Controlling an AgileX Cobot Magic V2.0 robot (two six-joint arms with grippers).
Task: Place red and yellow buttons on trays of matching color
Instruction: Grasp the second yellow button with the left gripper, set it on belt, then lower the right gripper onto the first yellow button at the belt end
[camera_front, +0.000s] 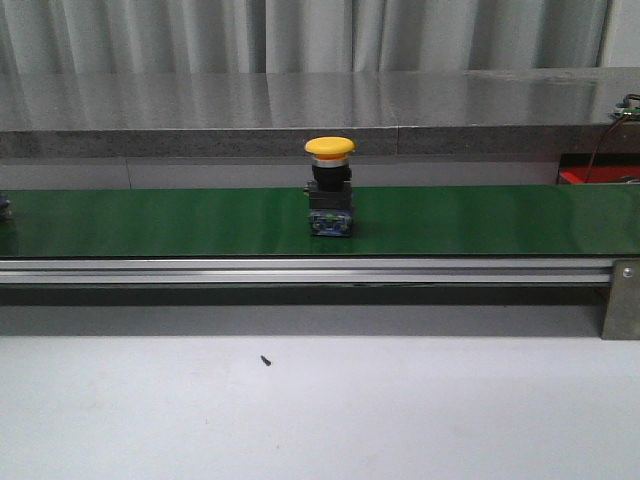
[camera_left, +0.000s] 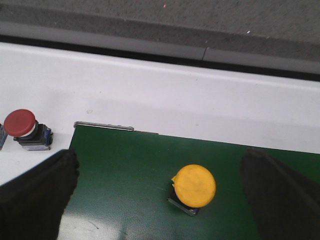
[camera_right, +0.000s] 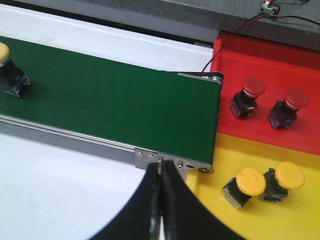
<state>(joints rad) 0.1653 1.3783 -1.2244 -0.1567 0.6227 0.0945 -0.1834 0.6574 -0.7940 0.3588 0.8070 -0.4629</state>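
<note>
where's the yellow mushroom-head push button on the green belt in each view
Front view: yellow mushroom-head push button upright, mid-belt.
Left wrist view: seen from above, between the open left gripper's fingers.
Right wrist view: left edge of frame.
Shared landmark: green conveyor belt.

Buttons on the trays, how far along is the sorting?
Done: two red buttons sit on the red tray and two yellow ones on the yellow tray. In hand: nothing. Left: the yellow button on the belt and a red button and another button beside the belt.

No readable text, labels or numbers on any surface, perhaps too blurred to show
</note>
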